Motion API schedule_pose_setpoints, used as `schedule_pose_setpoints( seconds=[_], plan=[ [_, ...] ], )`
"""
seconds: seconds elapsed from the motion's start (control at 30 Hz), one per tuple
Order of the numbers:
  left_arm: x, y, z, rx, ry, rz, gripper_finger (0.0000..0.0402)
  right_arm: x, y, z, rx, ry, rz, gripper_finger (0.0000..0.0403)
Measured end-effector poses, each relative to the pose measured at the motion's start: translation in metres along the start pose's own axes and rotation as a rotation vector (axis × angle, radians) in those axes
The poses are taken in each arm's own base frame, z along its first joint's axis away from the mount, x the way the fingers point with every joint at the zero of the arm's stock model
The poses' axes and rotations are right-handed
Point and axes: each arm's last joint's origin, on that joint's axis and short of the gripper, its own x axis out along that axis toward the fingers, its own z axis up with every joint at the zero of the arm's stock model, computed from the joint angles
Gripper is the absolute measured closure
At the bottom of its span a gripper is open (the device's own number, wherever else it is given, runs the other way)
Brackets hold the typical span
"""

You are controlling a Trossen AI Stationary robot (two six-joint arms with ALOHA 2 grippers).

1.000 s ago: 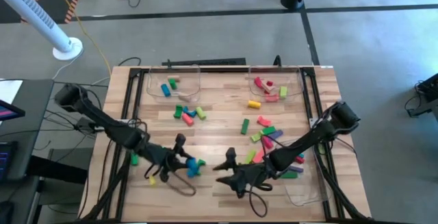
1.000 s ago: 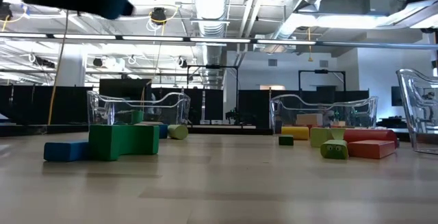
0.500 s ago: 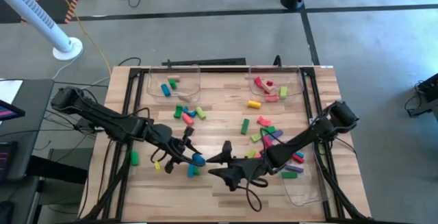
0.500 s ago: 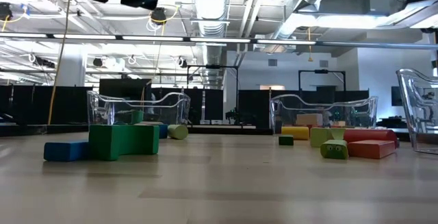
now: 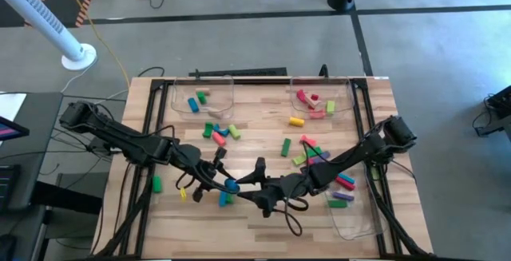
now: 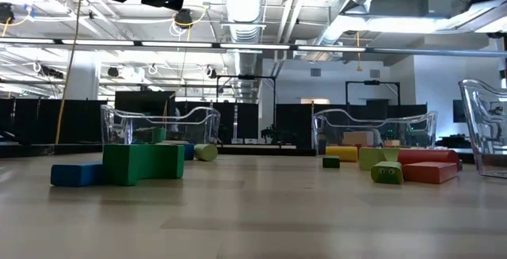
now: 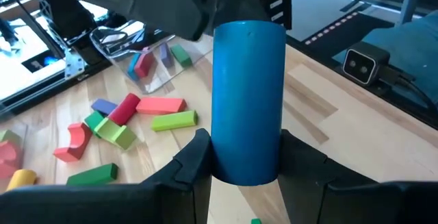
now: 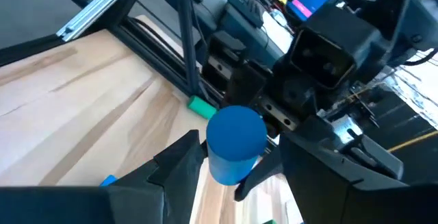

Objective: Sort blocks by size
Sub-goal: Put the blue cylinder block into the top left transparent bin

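the left gripper (image 5: 224, 183) sits low and a little left of the table's centre, closed on a blue cylinder (image 7: 249, 101), which stands upright between its fingers (image 7: 195, 157) in the left wrist view. the right gripper (image 5: 249, 187) has its tips just beside that same cylinder at about three o'clock from it; in the right wrist view the blue cylinder (image 8: 235, 144) sits in the gap between the spread right fingers (image 8: 179, 157), and i cannot tell whether they touch it.

the rest of the blocks are scattered. a small cluster of green, blue and pink pieces (image 5: 219, 131) lies at about twelve o'clock from the grippers, short of the clear tray on the far left (image 5: 226, 101), which holds a few blue, green and pink blocks. the clear tray on the far right (image 5: 345, 107) holds red and pink pieces with one green. a yellow block (image 5: 296, 121) lies just in front of that tray. a bigger spread of green, red, pink and purple blocks (image 5: 313, 157) lies toward three o'clock under the right arm. a lone green block (image 5: 156, 183) lies near the table's nine o'clock edge, and a small yellow piece (image 5: 182, 192) near it.
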Motion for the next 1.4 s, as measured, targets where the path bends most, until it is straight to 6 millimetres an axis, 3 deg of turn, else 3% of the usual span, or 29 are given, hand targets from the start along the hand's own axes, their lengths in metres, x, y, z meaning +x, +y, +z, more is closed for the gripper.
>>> schedule_pose_setpoints(
  seconds=[0.73,1.1,1.4],
  plan=[
    [0.000,0.002,0.006,0.011,-0.061,0.007,0.0281,0.009,-0.018,-0.007,0.119,-0.118,0.079,0.0171],
    [0.000,0.002,0.007,0.019,-0.074,0.014,0.0281,0.012,-0.020,-0.010,0.132,-0.133,0.105,0.0218],
    [0.011,-0.002,-0.002,0.038,-0.030,-0.038,0.0281,0.032,-0.006,-0.014,0.122,-0.133,0.139,0.0237]
  ],
)
